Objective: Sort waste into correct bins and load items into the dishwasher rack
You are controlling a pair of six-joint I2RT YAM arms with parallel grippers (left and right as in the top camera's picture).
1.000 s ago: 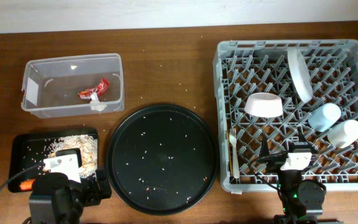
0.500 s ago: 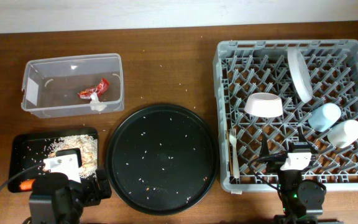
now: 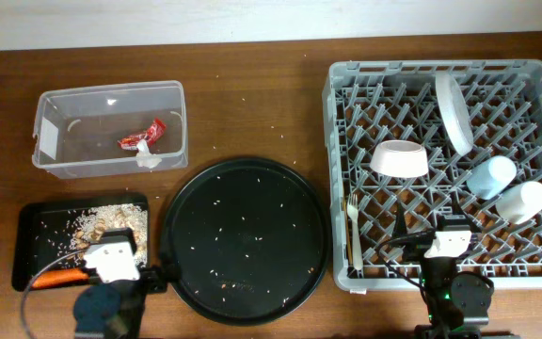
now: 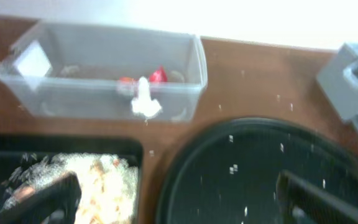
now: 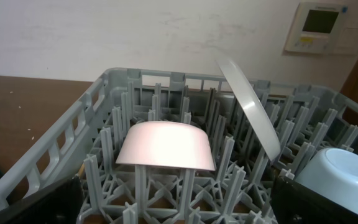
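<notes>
The clear tub [image 3: 55, 104] holds a red wrapper [image 3: 142, 136] and a white tissue wad [image 3: 147, 158]; the left wrist view shows both through the tub [image 4: 73, 102], wrapper [image 4: 158, 74] and tissue [image 4: 145, 106]. Beige scraps [image 3: 111, 219] and an orange carrot [image 3: 59, 279] lie in the small black tray [image 3: 31, 235]. My left gripper [image 3: 125, 254] [image 4: 179, 199] hangs open and empty over that tray's right end. In the grey rack [image 3: 346, 85] are an upside-down white bowl [image 3: 401, 158] [image 5: 165, 146], a plate on edge [image 3: 454, 113] [image 5: 250, 106], a light-blue cup [image 3: 492, 176] [image 5: 337, 171], a white cup [image 3: 523, 201] and a white utensil [image 3: 354, 231]. My right gripper [image 3: 450, 243] [image 5: 179, 208] stands open and empty over the rack's near edge.
A large round black tray [image 3: 245, 240], dotted with crumbs, sits between the small tray and the rack. Crumbs are scattered over the brown table [image 3: 252, 104]. A pale wall runs along the table's far edge.
My left gripper has moved a little toward the table's far edge, uncovering the carrot in the small black tray. The right arm has stayed still.
</notes>
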